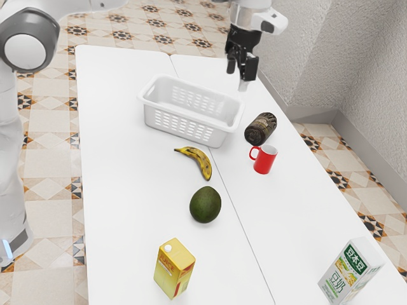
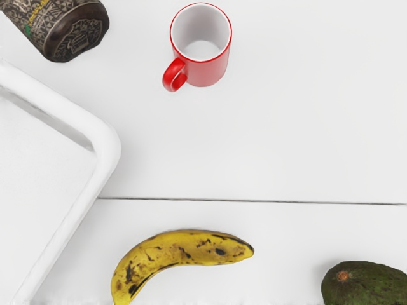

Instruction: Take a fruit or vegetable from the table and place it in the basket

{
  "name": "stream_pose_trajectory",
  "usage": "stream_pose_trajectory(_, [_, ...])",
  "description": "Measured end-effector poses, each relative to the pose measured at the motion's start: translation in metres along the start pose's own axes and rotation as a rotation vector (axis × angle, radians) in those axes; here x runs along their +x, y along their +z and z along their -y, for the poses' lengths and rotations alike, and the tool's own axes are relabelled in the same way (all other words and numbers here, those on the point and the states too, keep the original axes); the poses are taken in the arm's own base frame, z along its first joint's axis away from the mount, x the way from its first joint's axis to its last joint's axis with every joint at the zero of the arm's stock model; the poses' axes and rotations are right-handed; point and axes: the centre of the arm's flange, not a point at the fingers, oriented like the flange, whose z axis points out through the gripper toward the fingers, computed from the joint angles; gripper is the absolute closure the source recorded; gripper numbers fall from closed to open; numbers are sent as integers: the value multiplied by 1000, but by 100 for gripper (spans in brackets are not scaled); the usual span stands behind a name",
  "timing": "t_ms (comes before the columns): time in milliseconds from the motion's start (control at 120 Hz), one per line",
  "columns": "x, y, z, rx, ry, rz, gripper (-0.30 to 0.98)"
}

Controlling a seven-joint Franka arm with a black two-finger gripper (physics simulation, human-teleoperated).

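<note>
So the banana [image 1: 198,162] is on the tabletop [image 1: 121,190] just beside the basket [image 1: 184,130], avocado [image 1: 205,204] near it. Red mug's [image 1: 263,161] close too. Claw [image 1: 238,77] hangs open, holding nothing.

white table [image 1: 127,197]: white basket [image 1: 219,137], banana [image 1: 199,160], avocado [image 1: 205,204], red mug [image 1: 264,161], dark patterned container [image 1: 260,129], yellow juice carton [image 1: 172,269], green-white carton [image 1: 348,274].

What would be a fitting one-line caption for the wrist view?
Red mug standing beyond a spotted banana, white basket rim alongside, avocado partly cut off.
</note>
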Motion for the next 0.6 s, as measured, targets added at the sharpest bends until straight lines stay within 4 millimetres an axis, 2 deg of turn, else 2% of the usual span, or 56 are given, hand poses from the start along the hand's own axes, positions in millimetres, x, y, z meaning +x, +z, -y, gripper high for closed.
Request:
stream_pose_trajectory(217, [-5, -4, 17, 0, -48, 28, 0])
stream_pose_trajectory(283, [-22, -75, 24, -7, -59, -100, 0])
stream_pose_trajectory(342, [-42, -127, 30, -17, -74, -193, 0])
stream_pose_trajectory(375, [-53, -145, 33, -20, -85, -223, 0])
stream_pose_trajectory(400, [-56, -150, 34, -22, -95, -229, 0])
stream_pose_trajectory(450, [-48, -131, 34, -28, -128, -176, 0])
stream_pose_trajectory(533, [-11, -69, 30, -29, -218, -44, 0])
stream_pose_trajectory(600, [13, -31, 12, -20, -265, 19, 0])
